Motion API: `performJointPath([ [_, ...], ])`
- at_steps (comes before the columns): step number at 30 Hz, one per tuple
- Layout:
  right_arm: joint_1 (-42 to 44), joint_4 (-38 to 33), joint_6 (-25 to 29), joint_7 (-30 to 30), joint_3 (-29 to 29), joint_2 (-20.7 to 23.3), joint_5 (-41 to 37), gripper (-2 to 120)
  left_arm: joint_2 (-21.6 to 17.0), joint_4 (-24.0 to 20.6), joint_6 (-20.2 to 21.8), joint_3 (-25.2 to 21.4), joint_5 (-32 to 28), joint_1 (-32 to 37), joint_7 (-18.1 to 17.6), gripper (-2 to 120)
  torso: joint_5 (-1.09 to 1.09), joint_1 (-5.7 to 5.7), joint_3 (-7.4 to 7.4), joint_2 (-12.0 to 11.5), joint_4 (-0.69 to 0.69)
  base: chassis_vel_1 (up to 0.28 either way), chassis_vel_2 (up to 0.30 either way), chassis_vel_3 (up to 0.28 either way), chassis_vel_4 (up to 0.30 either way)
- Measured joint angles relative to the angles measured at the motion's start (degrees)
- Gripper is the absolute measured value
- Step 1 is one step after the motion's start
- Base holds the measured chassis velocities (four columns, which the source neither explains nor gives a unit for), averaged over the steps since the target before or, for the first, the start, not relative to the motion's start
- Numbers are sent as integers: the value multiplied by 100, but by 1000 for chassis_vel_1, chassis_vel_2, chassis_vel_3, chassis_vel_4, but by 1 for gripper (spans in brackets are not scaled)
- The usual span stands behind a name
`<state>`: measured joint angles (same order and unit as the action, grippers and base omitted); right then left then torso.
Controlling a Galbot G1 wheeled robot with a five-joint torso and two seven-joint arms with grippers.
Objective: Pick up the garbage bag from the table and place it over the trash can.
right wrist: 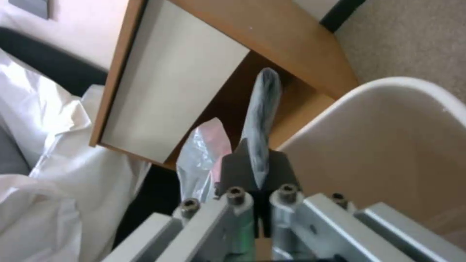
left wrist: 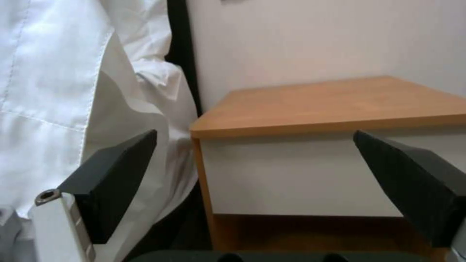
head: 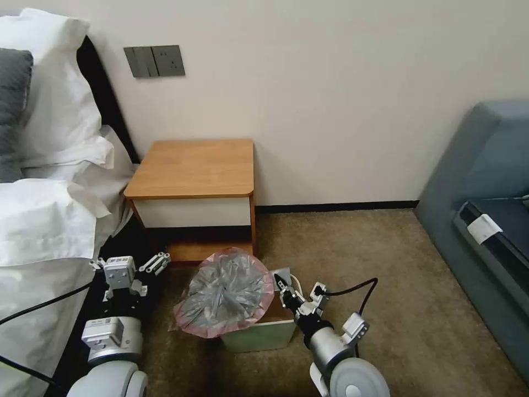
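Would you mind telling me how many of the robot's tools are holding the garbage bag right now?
1. The right tool is shut on the garbage bag at the edge over the trash can. The left tool is open, beside the bed, in front of the table.

Head view overhead, wrist views near table (head: 193, 168)
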<state>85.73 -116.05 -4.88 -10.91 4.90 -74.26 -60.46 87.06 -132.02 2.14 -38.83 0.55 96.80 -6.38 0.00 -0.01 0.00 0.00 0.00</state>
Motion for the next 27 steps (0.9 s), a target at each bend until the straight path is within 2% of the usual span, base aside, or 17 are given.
performJointPath([
  [1,0,0,0,0,0,0,0,4,0,0,0,0,0,0,0,100,0,0,0,0,0,0,0,0,0],
  [4,-3,-1,-2,-30,-64,-20,204,18,7,20,-25,-38,-1,6,-1,100,0,0,0,0,0,0,0,0,0],
  [5,-3,-1,-2,-30,-64,-20,204,18,7,20,-25,-38,-1,6,-1,100,0,0,0,0,0,0,0,0,0],
  [7,37,-23,1,-43,-93,-13,387,25,7,30,-50,-76,-6,7,0,100,0,0,0,0,0,0,0,0,0],
  [8,95,-76,6,-59,-139,4,513,32,5,41,-64,-93,-15,5,3,100,0,0,0,0,0,0,0,0,0],
  [11,173,-107,37,-53,-199,31,684,39,3,60,-82,-107,-22,2,6,100,-1,0,0,0,0,0,0,0,0],
  [13,282,-119,143,-17,-286,61,1029,50,2,83,-95,-126,-33,-4,13,100,-1,0,0,0,0,0,0,0,0],
  [14,282,-119,143,-17,-286,61,1029,50,2,83,-95,-126,-33,-4,13,100,-1,0,0,0,0,0,0,0,0],
  [20,461,-243,293,-5,-298,153,1323,74,1,131,-121,-108,-57,-40,-10,100,-1,0,0,0,0,0,0,0,0],
  [23,485,-288,295,-19,-277,166,1355,81,2,147,-125,-99,-63,-53,-19,100,-1,1,0,0,0,0,0,0,0],
  [27,534,-541,309,-115,-293,284,1717,99,17,201,-130,-57,-69,-80,-24,100,-1,0,0,0,-1,0,0,0,0],
])
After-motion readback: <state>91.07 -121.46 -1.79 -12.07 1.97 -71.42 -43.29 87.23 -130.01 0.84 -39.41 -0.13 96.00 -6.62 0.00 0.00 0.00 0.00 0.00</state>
